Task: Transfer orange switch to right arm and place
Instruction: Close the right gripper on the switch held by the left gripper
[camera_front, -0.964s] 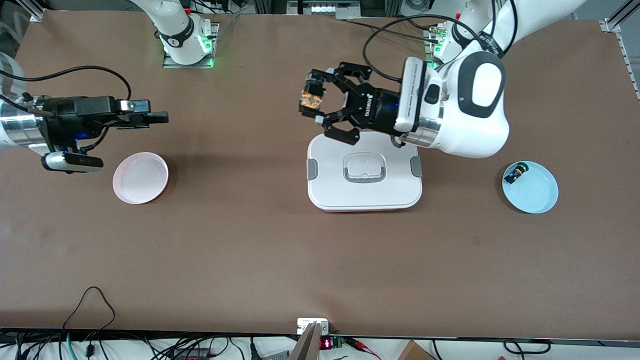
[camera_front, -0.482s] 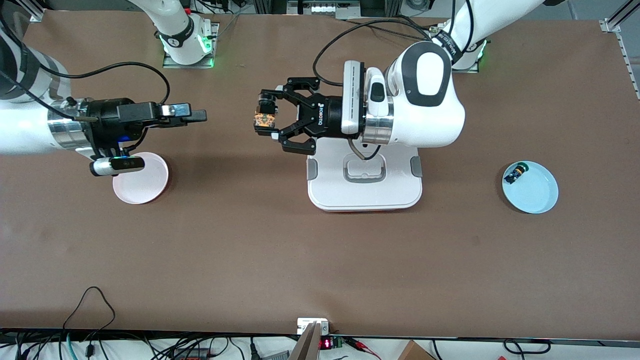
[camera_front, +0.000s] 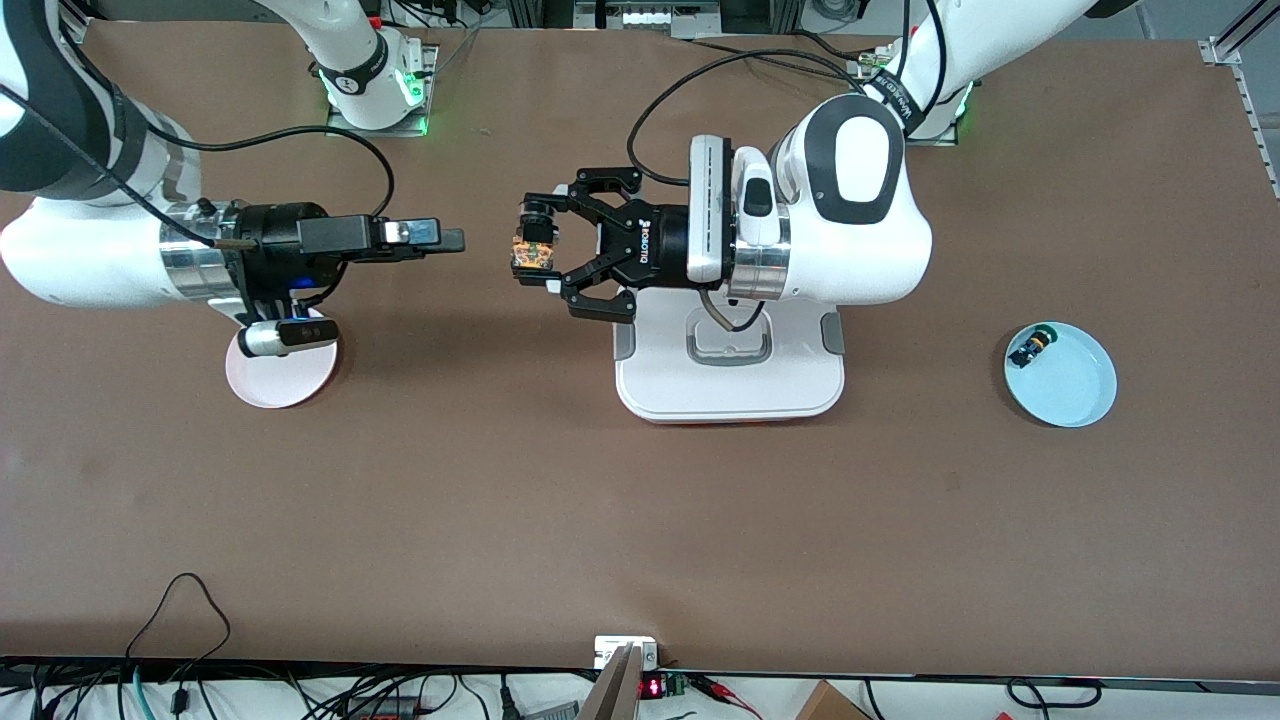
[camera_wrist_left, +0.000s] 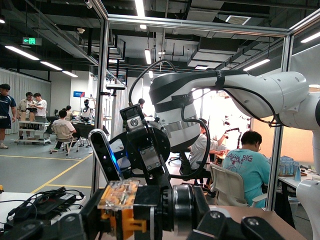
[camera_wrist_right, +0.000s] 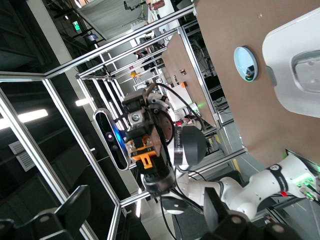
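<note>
The orange switch (camera_front: 530, 252), a small black cylinder with an orange block and a clear end, is gripped by my left gripper (camera_front: 534, 247). It is held in the air over the table beside the white container, pointing toward the right arm's end. It also shows in the left wrist view (camera_wrist_left: 120, 202) and the right wrist view (camera_wrist_right: 142, 150). My right gripper (camera_front: 445, 238) is open and empty, level with the switch and facing it across a short gap. In the right wrist view its fingers (camera_wrist_right: 75, 205) stand wide apart around the line to the switch.
A pink plate (camera_front: 280, 385) lies under the right wrist. A white lidded container (camera_front: 730, 385) lies under the left wrist. A light blue plate (camera_front: 1075, 390) toward the left arm's end holds a small green-capped switch (camera_front: 1030, 347).
The right gripper has moved steadily toward the switch. The left gripper carried the switch toward the right arm's end, then nearly stopped. The gap between them has shrunk.
</note>
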